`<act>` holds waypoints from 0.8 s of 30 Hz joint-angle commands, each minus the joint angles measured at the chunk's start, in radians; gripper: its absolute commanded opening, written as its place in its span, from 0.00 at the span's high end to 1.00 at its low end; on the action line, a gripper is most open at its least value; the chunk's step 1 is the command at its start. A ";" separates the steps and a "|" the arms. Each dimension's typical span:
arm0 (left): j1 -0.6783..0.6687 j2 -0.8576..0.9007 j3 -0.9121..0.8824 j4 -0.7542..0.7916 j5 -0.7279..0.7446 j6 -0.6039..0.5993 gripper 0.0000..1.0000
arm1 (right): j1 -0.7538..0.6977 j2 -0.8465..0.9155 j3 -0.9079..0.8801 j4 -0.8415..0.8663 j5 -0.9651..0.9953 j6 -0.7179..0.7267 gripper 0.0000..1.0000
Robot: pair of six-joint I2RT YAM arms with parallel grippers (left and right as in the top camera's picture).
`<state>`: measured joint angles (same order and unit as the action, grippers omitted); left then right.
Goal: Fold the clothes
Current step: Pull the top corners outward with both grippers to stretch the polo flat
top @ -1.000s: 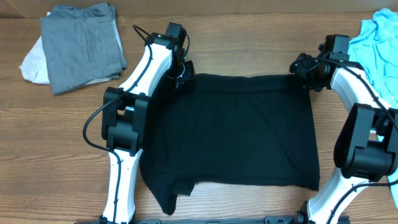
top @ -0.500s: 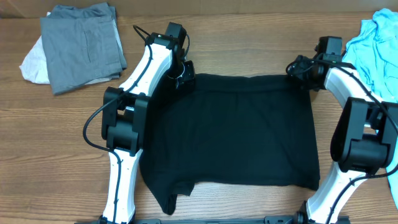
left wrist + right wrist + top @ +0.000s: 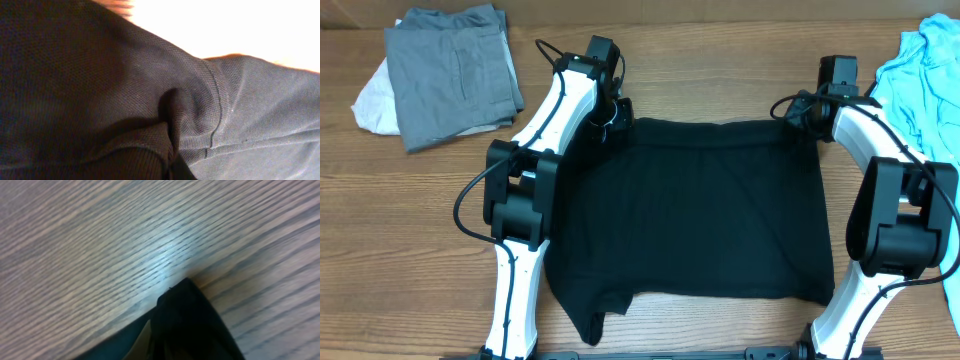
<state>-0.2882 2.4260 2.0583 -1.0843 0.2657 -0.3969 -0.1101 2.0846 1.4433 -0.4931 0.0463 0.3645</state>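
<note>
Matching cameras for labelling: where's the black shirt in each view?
Overhead: shirt spread out, centre.
Left wrist: shirt fills nearly the whole frame.
Right wrist: dark tip at bottom centre, shirt or finger, unclear.
Shared: wood table; washed out top right in left wrist.

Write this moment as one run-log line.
left gripper: shut on black short-sleeved fabric shirt, far left corner | right gripper: shut at far right corner

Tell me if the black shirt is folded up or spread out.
Spread out: the black shirt lies flat as one wide panel on the table, a sleeve poking out below.
</note>
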 commanded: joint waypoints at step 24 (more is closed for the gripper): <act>-0.005 0.007 0.384 0.170 -0.164 0.098 0.57 | -0.003 0.005 0.207 -0.054 0.066 0.082 0.96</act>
<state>-0.2882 2.4298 2.4325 -0.9329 0.1364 -0.3088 -0.1101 2.0865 1.6287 -0.5610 0.0940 0.4404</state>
